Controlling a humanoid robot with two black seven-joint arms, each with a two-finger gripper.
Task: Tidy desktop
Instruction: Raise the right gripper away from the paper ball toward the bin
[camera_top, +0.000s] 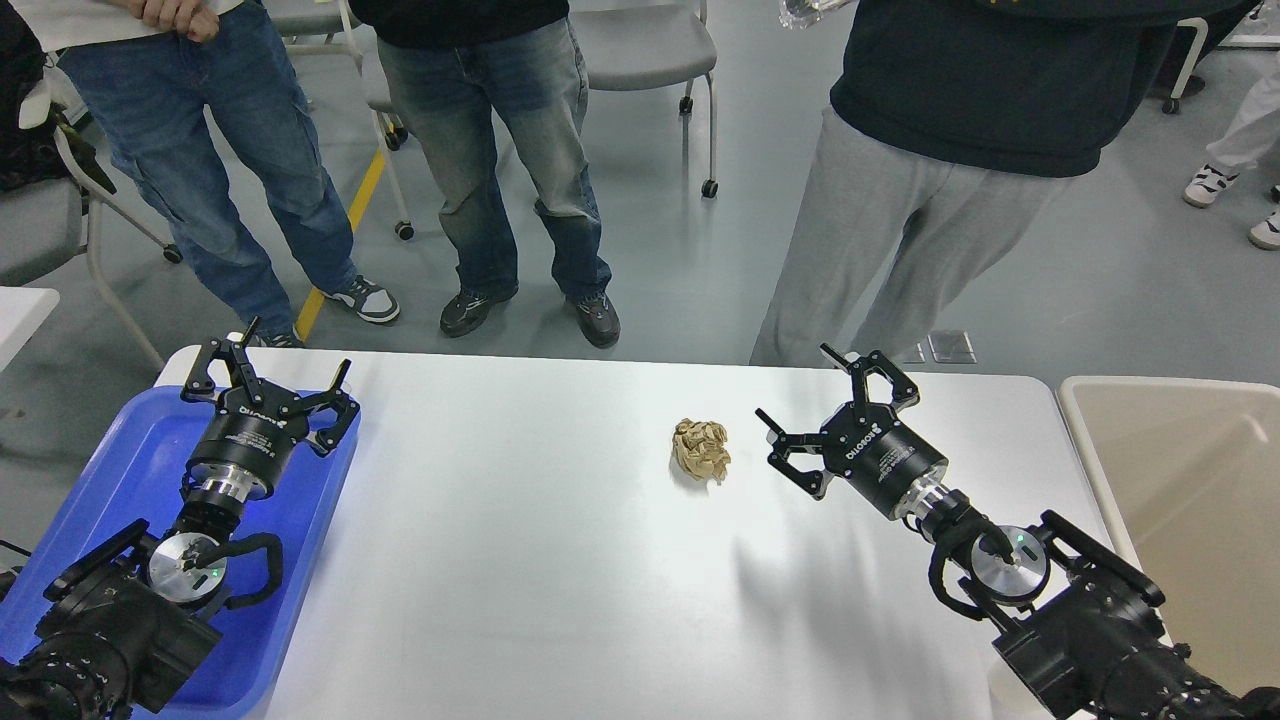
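The desktop (520, 560) is a wide glossy white tabletop with rounded corners. A crumpled ball of brown paper (702, 449) lies on it, right of centre and towards the far edge. My right gripper (800, 385) hovers open a short way to the right of the ball, apart from it, with nothing between its fingers. My left gripper (295, 360) is open and empty at the far left, above the far end of a blue tray.
A blue plastic tray (120, 480) sits at the desktop's left end under my left arm. A beige rectangular bin (1190, 470) stands off the right end. Three people stand just beyond the far edge, with chairs behind them.
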